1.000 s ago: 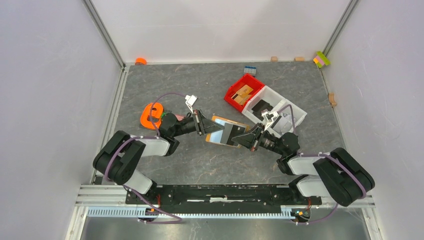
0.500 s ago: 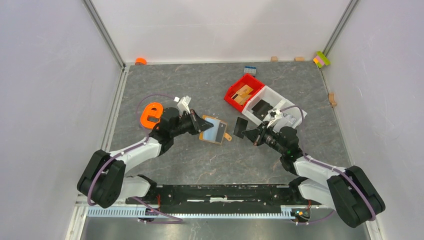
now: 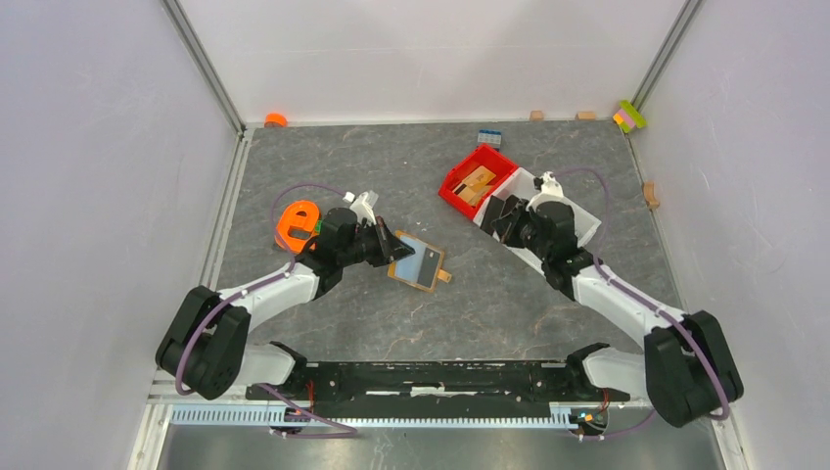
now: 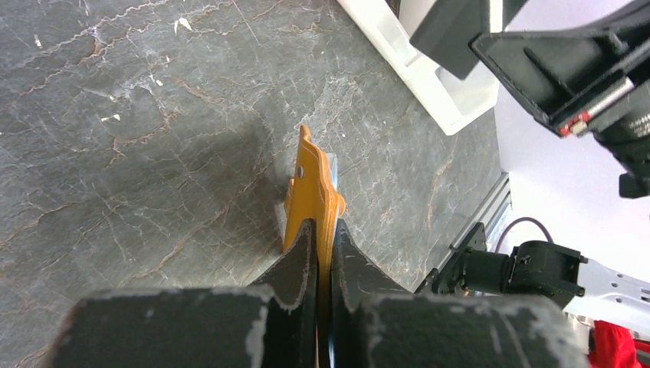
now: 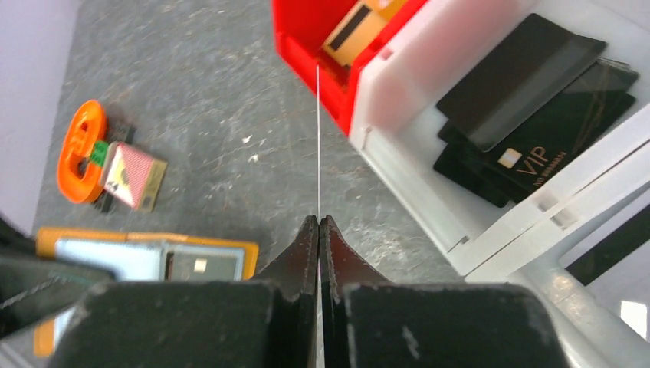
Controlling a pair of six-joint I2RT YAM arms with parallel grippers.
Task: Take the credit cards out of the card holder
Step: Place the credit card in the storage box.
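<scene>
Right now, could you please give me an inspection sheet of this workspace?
Surface: grey marbled table, a few pale specks.
Job's things: card holder open, one dark card in its slot; a second card, edge-on, in the right gripper; black cards in the white bin; pinkish-red box against the orange ring.
Clutter: red bin holding a tan card; wooden blocks and coloured bricks at the far edge.
Grippers: left gripper shut on the card holder's edge; right gripper shut on the second card, near where the bins meet.
Cables: purple cables loop along both arms, touching no object.
Surroundings: pale walls; metal rails.
</scene>
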